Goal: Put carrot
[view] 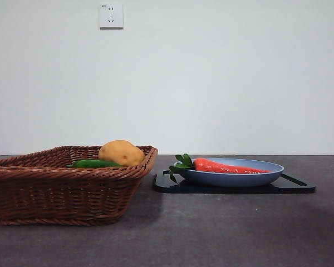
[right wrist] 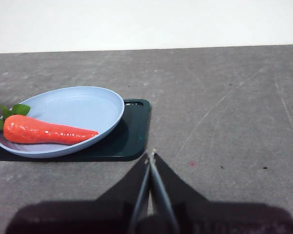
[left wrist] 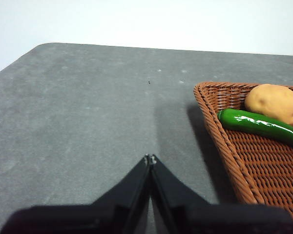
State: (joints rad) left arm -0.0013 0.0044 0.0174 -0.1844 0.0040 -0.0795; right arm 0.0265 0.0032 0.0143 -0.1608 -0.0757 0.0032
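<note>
- Carrot (view: 229, 166) lies flat in the blue plate (view: 267, 175), leaves (view: 181, 163) over the rim on the basket side, tip toward the plate's other end. The plate sits on a dark tray (view: 292, 186), on the table (view: 222, 233).
- Wicker basket (view: 61, 189) stands just beside the tray, not touching it as far as you can see. It holds the potato (view: 121, 152) and the green chili pepper (view: 94, 163), which touch each other.
- Left gripper (left wrist: 150, 158): jaws pressed together, holding nothing, hovering over bare table next to the basket's corner.
- Right gripper (right wrist: 152, 155): jaws also closed and empty, over bare table just off the tray's end, well clear of the carrot.
- Step, my read: either not started or already finished. The task names no target. If the plate is the target, you're done; if the basket is, no grasp has begun.
- If it goes to the basket: open the right jaws, come in over the plate, pinch the carrot across its thick middle, lift clear of the rim, and set it in the free part of the basket.
- Watch out: the glossy, tapered body could slip toward the tip.
- Hidden: the front view shows neither arm. The basket rim masks most of the green chili pepper and the basket floor. The right wrist view crops the leaves, and the left wrist view crops the basket.
</note>
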